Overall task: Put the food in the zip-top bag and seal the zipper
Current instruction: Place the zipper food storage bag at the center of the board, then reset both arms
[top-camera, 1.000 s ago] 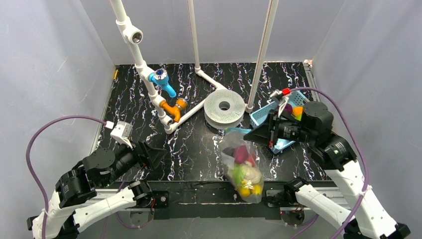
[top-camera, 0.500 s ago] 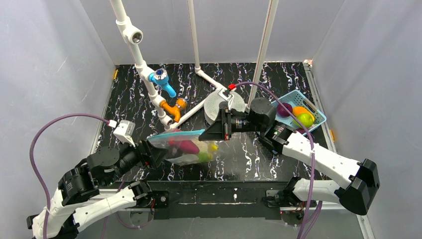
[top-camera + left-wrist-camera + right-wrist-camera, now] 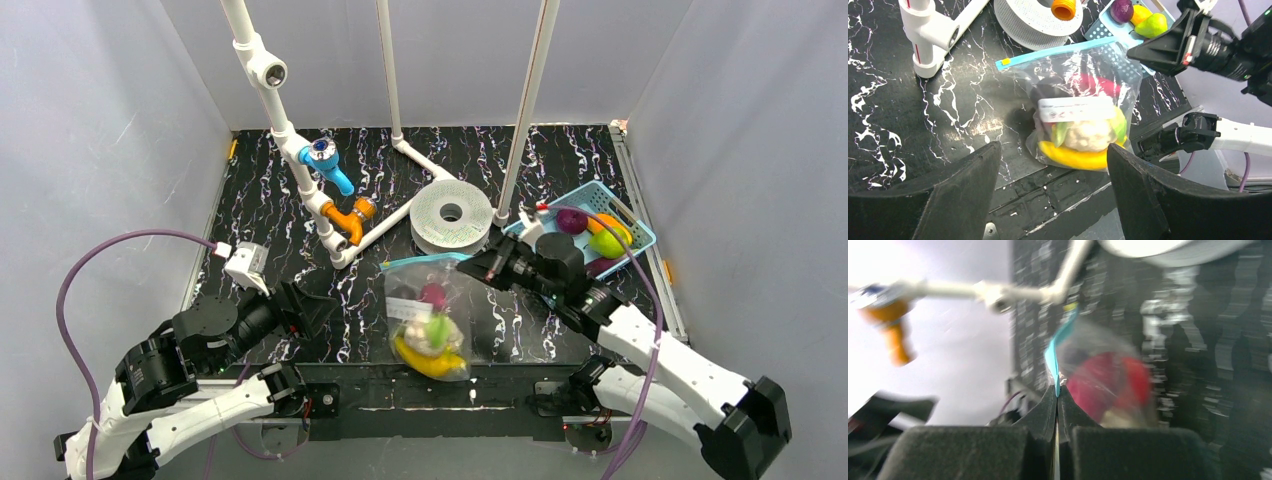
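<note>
The zip-top bag (image 3: 430, 318) hangs above the near middle of the table (image 3: 270, 200), holding a yellow banana (image 3: 432, 362), a white cauliflower piece (image 3: 1088, 136) and a red fruit (image 3: 1093, 84). Its teal zipper (image 3: 1058, 51) runs along the far edge. The right gripper (image 3: 1057, 392) is clenched on the zipper's right end. The left gripper (image 3: 308, 310) hangs released, apart to the bag's left. A purple fruit (image 3: 572, 220) and a green fruit (image 3: 607, 242) lie in the blue basket (image 3: 640, 238) beyond.

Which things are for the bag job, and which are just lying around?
For the job: zip-top bag; teal zipper, pinched by the right gripper; banana and cauliflower inside; purple fruit and green fruit in the light-blue basket.
Just lying about: white pipes, blue valve, orange fitting, white spool.
</note>
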You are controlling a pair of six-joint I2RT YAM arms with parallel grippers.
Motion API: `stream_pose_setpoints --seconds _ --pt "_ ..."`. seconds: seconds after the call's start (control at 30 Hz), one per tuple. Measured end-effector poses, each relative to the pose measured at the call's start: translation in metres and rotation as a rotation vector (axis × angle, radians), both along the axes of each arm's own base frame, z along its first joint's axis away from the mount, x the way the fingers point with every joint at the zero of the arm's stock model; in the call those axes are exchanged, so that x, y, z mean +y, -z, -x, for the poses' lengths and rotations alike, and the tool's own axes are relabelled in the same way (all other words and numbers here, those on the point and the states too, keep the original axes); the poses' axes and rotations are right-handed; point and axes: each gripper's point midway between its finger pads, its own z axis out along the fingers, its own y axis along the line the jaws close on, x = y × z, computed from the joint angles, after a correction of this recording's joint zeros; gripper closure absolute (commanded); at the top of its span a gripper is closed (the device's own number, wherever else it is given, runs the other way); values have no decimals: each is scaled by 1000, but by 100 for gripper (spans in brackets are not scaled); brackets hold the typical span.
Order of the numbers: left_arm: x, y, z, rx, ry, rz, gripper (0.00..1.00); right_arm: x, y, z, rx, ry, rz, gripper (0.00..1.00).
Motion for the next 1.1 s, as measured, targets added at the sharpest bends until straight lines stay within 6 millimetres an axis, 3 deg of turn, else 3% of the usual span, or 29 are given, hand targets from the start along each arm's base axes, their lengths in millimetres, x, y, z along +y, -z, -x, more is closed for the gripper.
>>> stream_pose_setpoints --seconds 0.1,0.23,0.33,0.43,0.53,0.63,0.77,0.87,1.1 --pt "0 1 1 7 -2 5 22 -44 47 -10 37 179 155 99" --pt "0 1 2 13 -2 11 19 -84 84 -12 40 268 349 99" --pt "1 2 2 21 -4 11 18 -110 114 -8 73 288 536 86" --pt "2 4 3 29 -7 10 18 -134 137 1 128 280 721 65" --pt "2 4 3 35 -10 13 17 -148 141 6 153 249 843 53" --pt "3 3 5 43 -14 19 17 -150 124 3 131 226 886 38" --pt "9 -5 9 51 -26 45 16 -146 71 -8 12 211 865 4" --pt "19 -22 12 41 -49 94 13 -145 23 -11 -111 196 835 1" --pt "44 -83 20 -74 -68 243 11 -155 -84 -4 -335 206 779 2"
